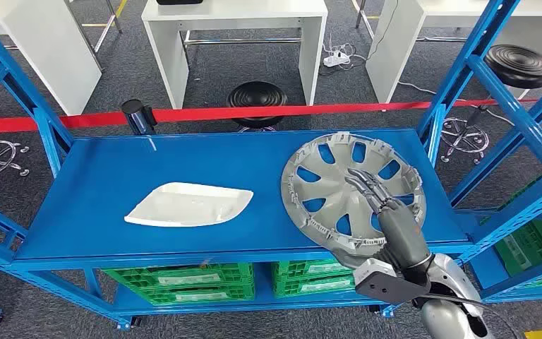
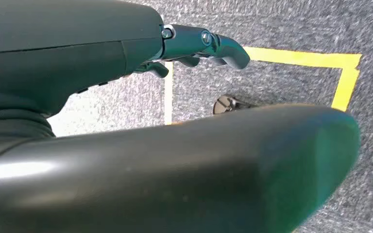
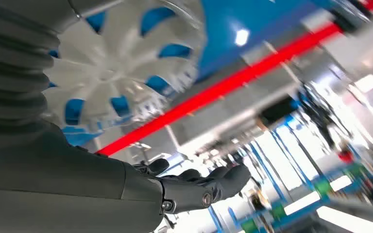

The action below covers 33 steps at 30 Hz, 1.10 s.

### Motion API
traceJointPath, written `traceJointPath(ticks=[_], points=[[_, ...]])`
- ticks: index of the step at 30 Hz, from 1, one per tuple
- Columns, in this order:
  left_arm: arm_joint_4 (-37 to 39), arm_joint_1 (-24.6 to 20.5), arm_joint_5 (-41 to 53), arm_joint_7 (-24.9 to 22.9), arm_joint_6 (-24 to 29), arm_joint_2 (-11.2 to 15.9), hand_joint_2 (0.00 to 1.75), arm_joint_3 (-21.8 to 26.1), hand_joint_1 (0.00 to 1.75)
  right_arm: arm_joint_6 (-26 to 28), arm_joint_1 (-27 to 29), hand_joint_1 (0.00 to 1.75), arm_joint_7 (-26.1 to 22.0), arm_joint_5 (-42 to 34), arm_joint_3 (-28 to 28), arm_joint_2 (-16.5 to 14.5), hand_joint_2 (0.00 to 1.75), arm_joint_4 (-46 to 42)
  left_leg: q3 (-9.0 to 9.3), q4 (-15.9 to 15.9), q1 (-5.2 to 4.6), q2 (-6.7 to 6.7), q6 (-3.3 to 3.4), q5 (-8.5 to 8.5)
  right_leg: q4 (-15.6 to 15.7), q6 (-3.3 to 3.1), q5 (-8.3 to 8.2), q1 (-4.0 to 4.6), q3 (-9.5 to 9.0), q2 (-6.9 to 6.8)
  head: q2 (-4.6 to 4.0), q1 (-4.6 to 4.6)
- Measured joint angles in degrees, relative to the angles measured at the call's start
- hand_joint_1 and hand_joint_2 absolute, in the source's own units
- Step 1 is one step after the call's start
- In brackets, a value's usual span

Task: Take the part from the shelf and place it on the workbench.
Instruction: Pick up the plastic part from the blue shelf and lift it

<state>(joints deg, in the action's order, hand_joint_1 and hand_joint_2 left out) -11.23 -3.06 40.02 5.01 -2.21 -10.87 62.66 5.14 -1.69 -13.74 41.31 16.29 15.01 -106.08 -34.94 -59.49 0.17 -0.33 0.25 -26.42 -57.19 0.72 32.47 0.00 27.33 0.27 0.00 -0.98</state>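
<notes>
A silver hubcap (image 1: 332, 191) lies at the right of the blue shelf board (image 1: 106, 169), its near rim reaching the board's front edge. My right hand (image 1: 384, 212) stretches over the hubcap from the front, fingers straight across its spokes; nothing is gripped. In the right wrist view the hubcap (image 3: 116, 63) shows beside the wrist cover, and my hand (image 3: 194, 187) has slightly bent fingers that hold nothing. A white moulded part (image 1: 187, 205) lies flat at the middle left of the board. My left hand (image 2: 199, 43) hangs over grey carpet, fingers loosely bent and empty.
Blue uprights (image 1: 466, 78) frame the shelf on both sides. Green crates (image 1: 183, 279) sit on the level below. Behind the shelf run a red barrier tape (image 1: 289, 111), a black stool (image 1: 256, 95) and white tables (image 1: 233, 18). Yellow floor tape (image 2: 340, 73) marks the carpet.
</notes>
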Motion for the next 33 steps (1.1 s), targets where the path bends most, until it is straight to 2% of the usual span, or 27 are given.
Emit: traceJointPath(ticks=[9, 18, 28, 33], points=[[0.1, 0.0, 0.7, 0.0, -0.3, -0.9, 0.0, 0.0, 0.0, -1.7, 0.2, 0.0, 4.1, 3.3, 3.2, 5.1, 1.75, 1.0, 0.05, 0.0, 0.0, -0.03, 0.0, 0.0, 0.0, 0.02, 0.02, -0.01, -0.01, -0.01, 0.0, 0.0], [0.2, 0.1, 0.9, 0.3, -0.5, -1.1, 0.0, 0.0, 0.0, -3.6, 7.4, 0.0, 9.4, 7.6, 4.1, 10.0, 1.75, 0.6, 0.06, 0.1, -0.01, -0.04, 0.0, -0.01, 0.0, 0.03, 0.05, -0.01, -0.02, -0.03, 0.0, 0.0], [0.2, 0.1, 1.3, 0.4, -0.6, -1.1, 0.0, 0.0, 0.0, -4.3, 10.4, 0.0, 11.6, 9.2, 4.1, 11.8, 1.75, 0.2, 0.18, 0.1, 0.0, -0.02, -0.01, 0.0, 0.0, 0.02, 0.05, -0.01, -0.08, -0.02, 0.0, 0.01], [0.2, 0.1, 1.9, 0.4, -0.7, -1.1, 0.0, 0.0, 0.0, -1.2, 10.6, 0.0, 12.3, 14.3, 4.3, 11.6, 1.75, 0.6, 0.19, 0.2, -0.01, 0.0, -0.03, 0.01, 0.0, 0.02, 0.05, -0.01, -0.08, 0.0, 0.0, 0.01]])
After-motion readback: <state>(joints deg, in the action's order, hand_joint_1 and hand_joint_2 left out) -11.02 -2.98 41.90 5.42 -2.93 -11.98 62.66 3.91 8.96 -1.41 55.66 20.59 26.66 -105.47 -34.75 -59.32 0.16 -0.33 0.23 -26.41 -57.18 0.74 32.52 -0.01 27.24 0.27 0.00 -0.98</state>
